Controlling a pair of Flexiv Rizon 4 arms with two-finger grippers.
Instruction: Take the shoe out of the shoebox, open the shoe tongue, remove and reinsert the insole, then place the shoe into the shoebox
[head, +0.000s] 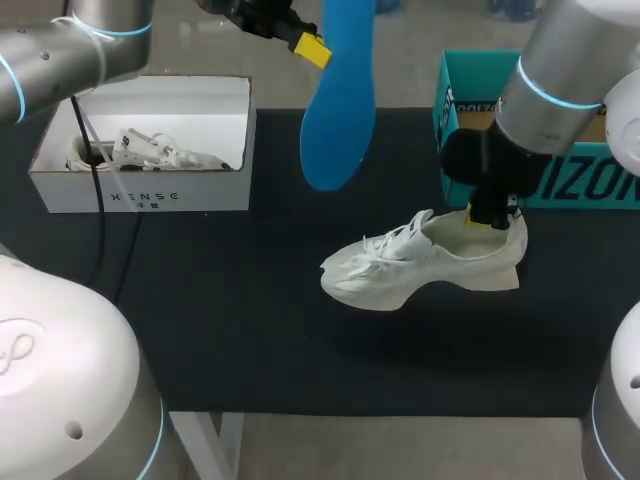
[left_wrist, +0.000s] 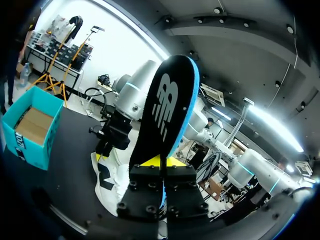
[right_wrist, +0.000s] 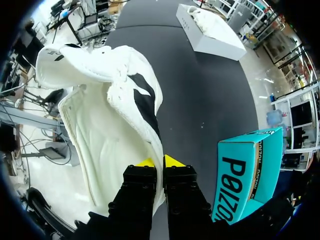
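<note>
Leftmost, well off to the outer side of the left end effector (head: 310, 48), a white open-topped cardboard shoebox (head: 140, 185) sits on the black-covered desk (head: 300, 350). A second white shoe (head: 150, 150) lies inside the shoebox.

The left end effector is raised above the desk and clenched on one end of a long blue foam insole (head: 338, 100). The insole stands up from the fingers, its rounded free end highest. In the left wrist view both yellow tips press on the insole from either side. It stands straight out ahead of the end effector, showing a black face with a blue rim.

Below and ahead of the left end effector is a white lace-up sneaker (head: 420, 265), out of the shoebox. The right end effector (head: 490, 220) grasps its heel collar from above, and the toe points away from that end effector toward the shoebox. In the right wrist view the two yellow tips pinch the heel wall. The opened sneaker, with its pale lining and black side patches, stretches away ahead of them. The sole is held clear of the desk.

Just beside the right end effector, on its outer side, stands a teal cardboard box (head: 470, 75).
</note>
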